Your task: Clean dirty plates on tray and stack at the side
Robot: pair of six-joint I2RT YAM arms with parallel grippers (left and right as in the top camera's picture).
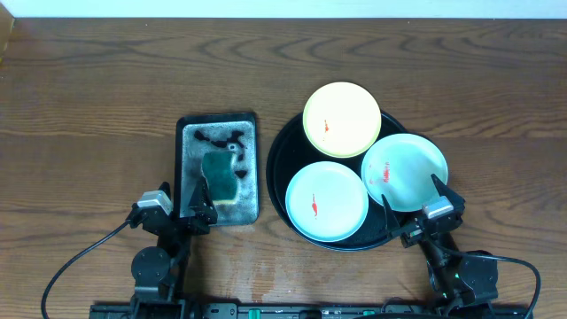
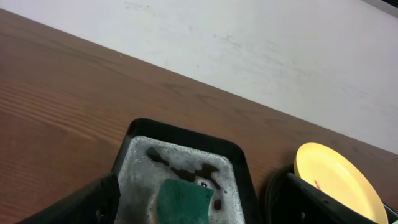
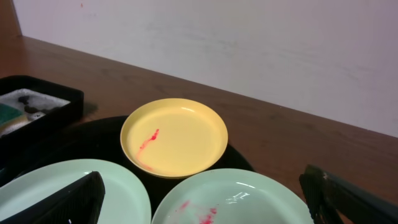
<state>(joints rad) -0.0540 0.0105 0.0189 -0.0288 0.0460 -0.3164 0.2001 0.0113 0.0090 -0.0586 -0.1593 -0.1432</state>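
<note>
Three smeared plates (image 1: 326, 202) are being shown overhead, only the yellow plate (image 2: 336, 180) at the left wrist, with left gripper (image 1: 199, 199) and right gripper (image 1: 414, 199) being held spread.

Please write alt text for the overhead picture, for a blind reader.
A yellow plate and two mint plates, each with a red smear, lie on a round black tray on a wooden table. Left of it a green sponge sits in a rectangular black tray.

I'm working a robot lab: bare wooden worktop (image 1: 89, 106), blank white wall (image 3: 249, 37) at twelve o'clock, cabled arms (image 1: 151, 264) at six.
</note>
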